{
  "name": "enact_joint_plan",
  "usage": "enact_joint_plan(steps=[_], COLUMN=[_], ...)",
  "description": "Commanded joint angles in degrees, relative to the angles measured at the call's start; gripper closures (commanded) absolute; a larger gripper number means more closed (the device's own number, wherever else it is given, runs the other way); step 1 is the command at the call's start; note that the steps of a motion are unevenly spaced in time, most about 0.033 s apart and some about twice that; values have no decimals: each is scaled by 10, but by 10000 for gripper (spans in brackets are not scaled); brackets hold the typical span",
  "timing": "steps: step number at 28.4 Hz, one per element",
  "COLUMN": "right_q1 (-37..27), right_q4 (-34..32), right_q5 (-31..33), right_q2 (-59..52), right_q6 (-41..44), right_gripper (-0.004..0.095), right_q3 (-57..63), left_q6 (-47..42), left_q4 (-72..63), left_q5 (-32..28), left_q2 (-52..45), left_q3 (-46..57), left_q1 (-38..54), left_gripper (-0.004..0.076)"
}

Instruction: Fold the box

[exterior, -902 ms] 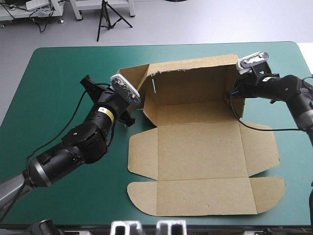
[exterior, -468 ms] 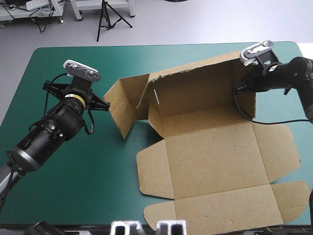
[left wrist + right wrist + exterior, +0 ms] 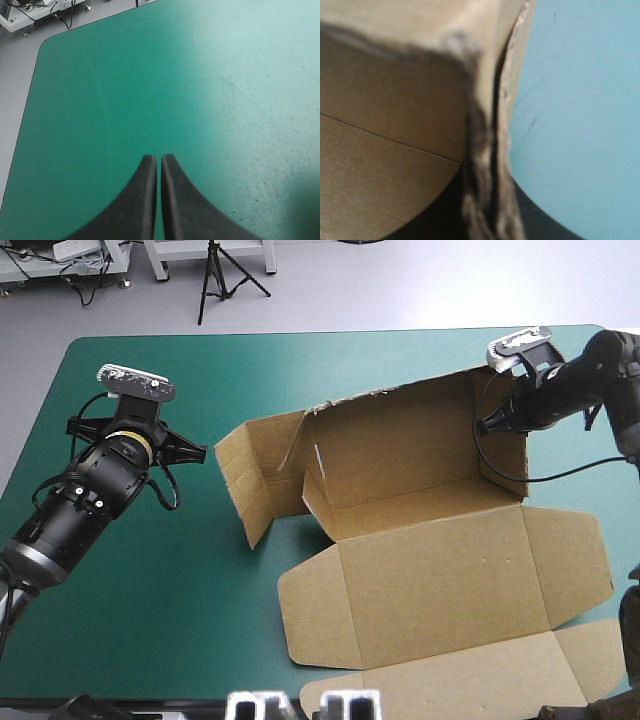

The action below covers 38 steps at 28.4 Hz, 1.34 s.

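Box (image 3: 440,580) sits on the right half of the table's teal-green cover (image 3: 180,640), plain brown board with creased fold lines. Nearest bit is a rounded flap by the near edge, then the big flat panel with 2 side flaps lying flat. Left arm is held high over bare cover, well left of the box. Its left gripper (image 3: 156,157) is aimed at the far left corner, black fingers pressed together into 1 point, nothing between them. Farther back the rear wall stands up with a ragged top edge, and a loose flap splays out on its left. Right arm comes in from the right, right gripper (image 3: 490,420) pinching the upright right-hand wall at the far right corner, with the rough board edge between its fingers (image 3: 535,227).
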Motion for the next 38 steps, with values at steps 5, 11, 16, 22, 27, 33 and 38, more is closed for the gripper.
enact_joint_plan(steps=[5, 11, 16, 22, 27, 33, 38], right_q1=[-4, -4, -4, -4, -4, -4, -4], right_q4=[4, 4, 5, 59, 96, 32, -21], right_q5=[31, 31, 31, 31, 31, 31, 31], right_q2=[65, 121, 142, 132, 107, 76, 58], right_q6=[10, 14, 0, 9, 5, 15, 55], right_gripper=[926, 926, 911, 574, 284, 221, 222], right_q3=[-17, -33, -66, -109, -152, -187, -185], left_q6=[0, 0, 0, 16, 21, 21, 21], left_q4=[-36, -61, -61, -59, -57, -56, -56], left_q5=[-54, -79, -60, -52, -52, -57, -66], left_q2=[-15, -15, -15, -15, -15, -15, -15], left_q3=[-18, -18, -18, -18, -18, -18, -18], left_q1=[0, 0, 0, 0, 0, 0, 0], left_gripper=[710, 710, 710, 710, 710, 710, 710])
